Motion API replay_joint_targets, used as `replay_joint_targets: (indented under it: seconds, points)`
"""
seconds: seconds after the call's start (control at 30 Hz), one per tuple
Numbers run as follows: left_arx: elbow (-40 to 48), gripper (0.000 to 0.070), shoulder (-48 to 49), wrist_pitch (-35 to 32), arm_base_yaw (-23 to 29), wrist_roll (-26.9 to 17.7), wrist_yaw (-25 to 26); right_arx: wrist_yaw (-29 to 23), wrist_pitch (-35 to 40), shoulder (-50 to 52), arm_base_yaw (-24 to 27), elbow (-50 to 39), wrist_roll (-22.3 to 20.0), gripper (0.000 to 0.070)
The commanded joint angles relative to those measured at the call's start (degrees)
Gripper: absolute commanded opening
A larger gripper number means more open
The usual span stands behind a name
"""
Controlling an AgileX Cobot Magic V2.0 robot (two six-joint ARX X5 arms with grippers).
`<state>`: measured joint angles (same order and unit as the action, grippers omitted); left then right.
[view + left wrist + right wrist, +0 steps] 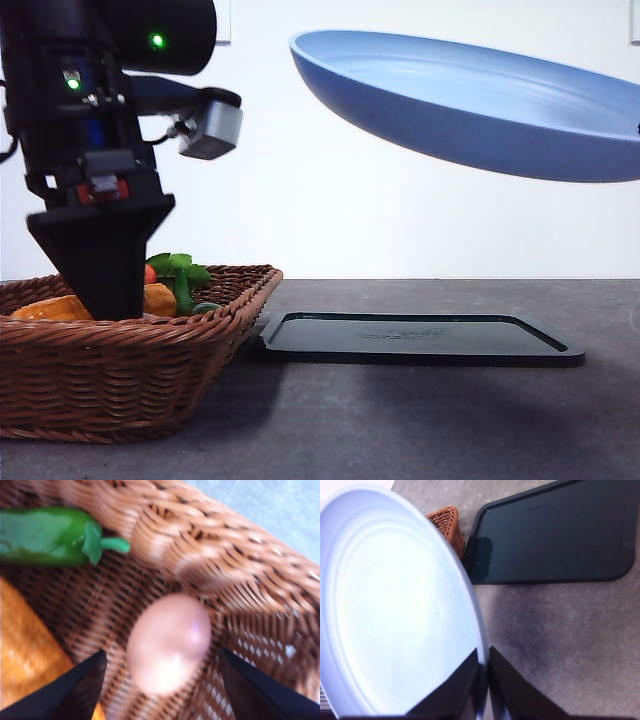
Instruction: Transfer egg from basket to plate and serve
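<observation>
Left tool (162, 672) is spread wide, fingers either side of the small smooth pink-brown egg (168, 642), not touching it yet. Egg sits dead centre in the gap, on the floor of the dark brown woven wicker basket (210, 545), close to the sloping wall. Its long axis runs roughly along the fingers, so the narrow width faces the pads; closing should catch it across the short side. Judgement: drop a little more, then close, no lateral correction needed

Green pepper (50, 537) and orange corn cob (25, 650) lie nearby in the basket, clear of the closing path

Right tool (484, 680) is clamped on the rim of the large round light blue plate (395, 605), held tilted in the air above the flat black rectangular tray (555, 535) on the grey counter (560, 645). Left arm is the one at the egg; the plate waits well apart to the right
</observation>
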<state>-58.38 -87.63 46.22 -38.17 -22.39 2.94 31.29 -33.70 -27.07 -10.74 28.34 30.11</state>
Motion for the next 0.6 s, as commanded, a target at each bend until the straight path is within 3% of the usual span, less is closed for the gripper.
replay_joint_targets:
  seconds: [0.0,0.3,0.57]
  points:
    - [-1.28,0.0462,-1.48,-0.94,-0.59,-1.01,0.03,0.24,0.67,-0.07,0.04,1.25,0.69,0.0]
    - [-1.28,0.0445,-3.48,-1.35,-0.59,-1.02,0.04,0.26,0.62,-0.07,0.04,1.25,0.7,0.0]
    - [-1.28,0.0253,-3.48,-0.51,-0.59,-0.98,0.02,0.24,0.62,-0.07,0.04,1.25,0.7,0.0]
